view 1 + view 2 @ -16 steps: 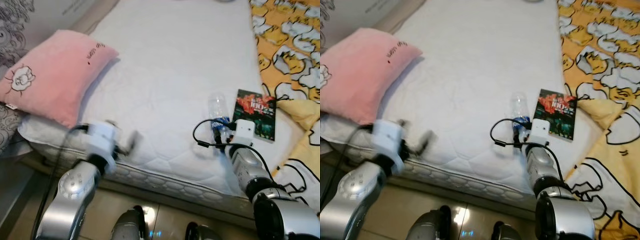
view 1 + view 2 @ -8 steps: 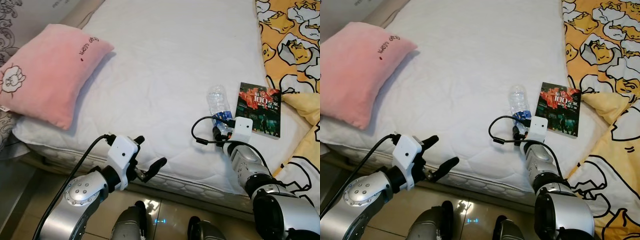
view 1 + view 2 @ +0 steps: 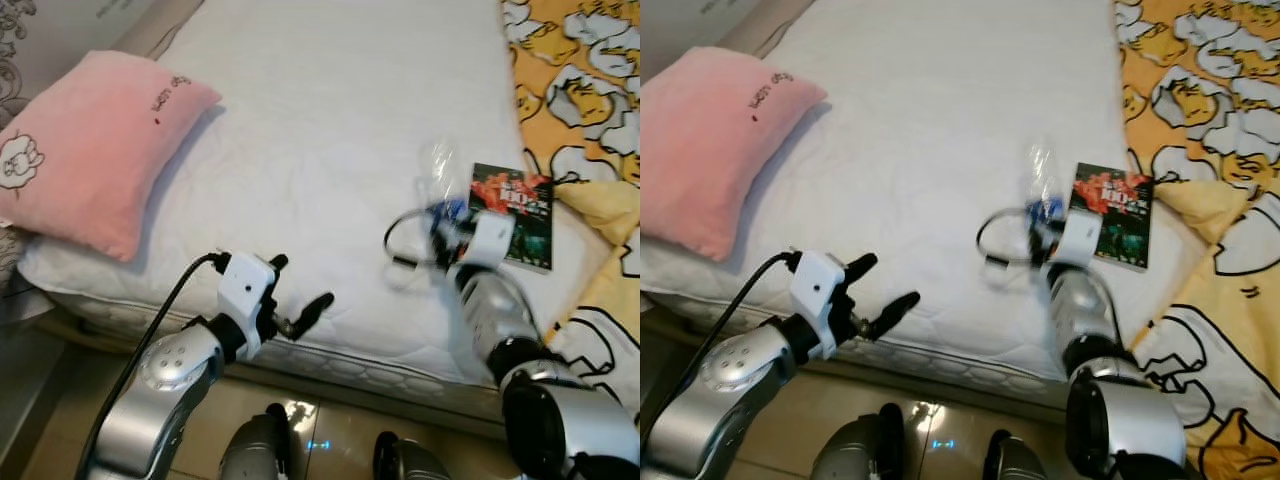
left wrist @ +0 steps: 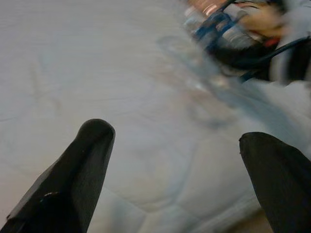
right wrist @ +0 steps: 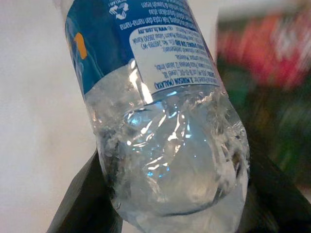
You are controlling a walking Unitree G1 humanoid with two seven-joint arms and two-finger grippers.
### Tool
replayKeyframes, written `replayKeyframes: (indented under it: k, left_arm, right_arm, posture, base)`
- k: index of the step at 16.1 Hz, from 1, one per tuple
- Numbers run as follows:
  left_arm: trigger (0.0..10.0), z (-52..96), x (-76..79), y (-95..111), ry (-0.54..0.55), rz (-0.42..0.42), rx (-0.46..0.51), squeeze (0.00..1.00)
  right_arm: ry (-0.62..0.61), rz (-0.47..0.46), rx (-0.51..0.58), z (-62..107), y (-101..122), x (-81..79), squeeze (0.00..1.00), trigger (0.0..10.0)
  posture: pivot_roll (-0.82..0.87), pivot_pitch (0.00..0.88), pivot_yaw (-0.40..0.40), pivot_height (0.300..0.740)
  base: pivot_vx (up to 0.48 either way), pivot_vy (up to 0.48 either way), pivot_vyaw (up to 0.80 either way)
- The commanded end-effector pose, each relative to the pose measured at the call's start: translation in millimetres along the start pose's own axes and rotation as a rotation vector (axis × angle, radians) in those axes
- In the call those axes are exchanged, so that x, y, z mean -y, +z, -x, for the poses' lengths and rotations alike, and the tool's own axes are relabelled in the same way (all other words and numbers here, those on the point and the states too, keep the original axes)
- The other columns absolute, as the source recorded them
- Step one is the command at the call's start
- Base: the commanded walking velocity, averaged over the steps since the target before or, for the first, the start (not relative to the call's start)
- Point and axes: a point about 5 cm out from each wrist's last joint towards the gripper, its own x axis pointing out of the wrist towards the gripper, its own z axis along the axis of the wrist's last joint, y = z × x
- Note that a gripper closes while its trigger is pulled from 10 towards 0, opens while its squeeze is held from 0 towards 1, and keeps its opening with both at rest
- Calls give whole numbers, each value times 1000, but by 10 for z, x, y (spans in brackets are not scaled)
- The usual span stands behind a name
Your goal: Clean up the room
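While a white quilted bed (image 3: pixel 330 150) carries a pink pillow (image 3: pixel 90 150) at 10 o'clock, the right end effector (image 5: pixel 170 194) clamps a plastic water bottle (image 3: pixel 437 175). Its long axis runs toward 12 o'clock beside a book (image 3: pixel 515 215). Left end effector (image 3: pixel 300 300) is spread apart.

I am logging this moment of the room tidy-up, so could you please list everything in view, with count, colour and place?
Bed: one, white quilted cover, ahead of the robot.
Pillow: one, pink, on the bed's left end.
Water bottle: one, clear with blue label, between the right gripper's fingers, beside the book.
Book: one, dark cover with red print, flat on the bed's right side.
Blanket: one, orange-yellow with cartoon figures, along the bed's right edge.
Floor: tiled, beige, below the bed edge.
Left gripper: open, at the bed's near edge.
Right gripper: closed around the water bottle.
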Motion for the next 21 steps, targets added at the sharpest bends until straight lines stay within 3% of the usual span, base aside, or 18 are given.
replayKeyframes:
  k: [1,2,3,4,6,7,9,11,12,13,15,17,21]
  left_arm:
    - [10000,0,-126,-50,101,18,-6,0]
    - [10000,-29,-277,-86,212,88,18,0]
    - [10000,-40,-343,-130,247,138,28,0]
    - [10000,-30,-349,-146,241,127,30,0]
    - [10000,-59,-387,-232,252,83,26,0]
    - [10000,-65,-394,-240,263,77,25,0]
    - [10000,-109,-525,-248,387,57,56,0]
    - [10000,-146,-590,-256,452,24,69,0]
    - [10000,-165,-593,-268,459,12,67,0]
    - [10000,-208,-585,-266,480,28,97,0]
    - [10000,-217,-593,-258,511,64,136,0]
    - [10000,-244,-611,-247,553,45,164,0]
    - [10000,-343,-572,-201,521,-39,153,0]
  right_arm:
    - [7,38,89,11,122,22,0,0]
    - [19,75,148,71,151,20,0,0]
    - [18,104,183,147,133,27,0,0]
    - [27,130,202,218,101,15,0,0]
    - [32,169,232,585,-120,-16,0,0]
    - [29,181,235,635,-151,-13,0,0]
    - [52,199,225,858,-318,-42,0,0]
    - [75,201,234,966,-353,-85,0,0]
    - [64,194,228,977,-362,-68,0,0]
    - [-52,108,230,987,-355,82,0,0]
    - [-144,2,199,1008,-408,184,0,0]
    - [-61,42,175,1030,-482,53,0,0]
    - [-9,69,170,964,-432,48,0,0]
  posture:
    - [160,115,-36,740]
    - [107,57,-42,740]
    - [83,23,-42,740]
    - [65,0,-41,740]
    - [20,0,-38,740]
    - [20,0,-38,740]
    - [-10,0,-45,740]
    - [-18,0,-43,740]
    - [-18,0,-43,740]
    - [-23,0,-48,740]
    - [-21,0,-64,740]
    - [-27,0,-56,740]
    - [-42,0,-42,740]
  base:
    - [0,0,0]
    - [0,0,0]
    - [0,0,0]
    - [0,0,0]
    - [0,0,0]
    - [0,0,0]
    - [0,0,0]
    - [0,0,0]
    - [0,0,0]
    - [0,0,0]
    - [0,0,0]
    - [0,0,0]
    - [-70,0,0]
